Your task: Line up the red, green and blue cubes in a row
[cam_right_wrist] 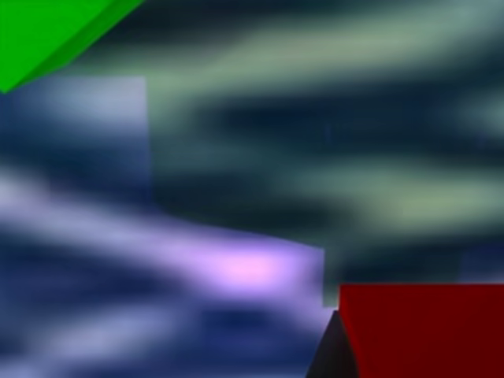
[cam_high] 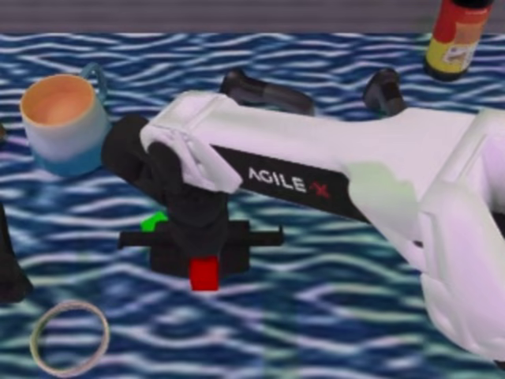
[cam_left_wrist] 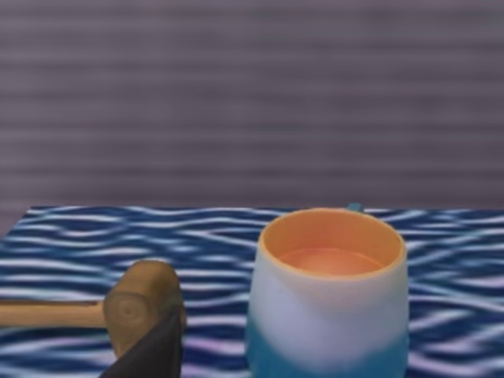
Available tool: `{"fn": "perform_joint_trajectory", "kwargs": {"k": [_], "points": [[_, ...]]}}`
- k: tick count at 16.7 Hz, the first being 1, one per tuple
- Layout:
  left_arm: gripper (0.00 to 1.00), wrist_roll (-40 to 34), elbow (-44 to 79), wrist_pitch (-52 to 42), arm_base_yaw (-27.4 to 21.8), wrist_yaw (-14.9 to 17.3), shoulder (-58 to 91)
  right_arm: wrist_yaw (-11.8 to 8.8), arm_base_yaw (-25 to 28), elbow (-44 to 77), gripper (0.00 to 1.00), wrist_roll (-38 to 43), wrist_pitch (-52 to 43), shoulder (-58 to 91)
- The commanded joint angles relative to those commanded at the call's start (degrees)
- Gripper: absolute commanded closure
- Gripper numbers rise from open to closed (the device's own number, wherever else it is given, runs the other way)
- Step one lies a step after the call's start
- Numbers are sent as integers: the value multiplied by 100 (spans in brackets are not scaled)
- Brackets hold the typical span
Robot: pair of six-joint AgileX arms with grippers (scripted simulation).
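The red cube (cam_high: 203, 274) sits on the table (cam_high: 331, 316) at the tip of the right pincer (cam_high: 201, 257), with the green cube (cam_high: 153, 222) just beyond the wrist — the blue one isn't visible. Whether the pincer grips the red cube or has released it, I cannot tell; probably it is low to place the cube beside the green. The left arm is parked near the mug (cam_left_wrist: 327, 293) — its pincer partly seen.

Our right arm (cam_high: 331, 170) reaches far across from the right side, and its wrist bends down. Our right gripper (cam_high: 201, 249) points at the table. Our left arm (cam_high: 9, 260) waits at the left edge.
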Motion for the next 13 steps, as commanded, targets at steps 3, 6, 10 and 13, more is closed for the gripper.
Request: {"fn": "perform_joint_trajectory", "kwargs": {"k": [3,6,10,13], "points": [[0,0,0,0,0,0,0,0,0,-2,100,0,2,1],[0,0,0,0,0,0,0,0,0,-2,77,0,2,1],[0,0,0,0,0,0,0,0,0,-2,47,0,2,1],[0,0,0,0,0,0,0,0,0,-2,25,0,2,1]]}}
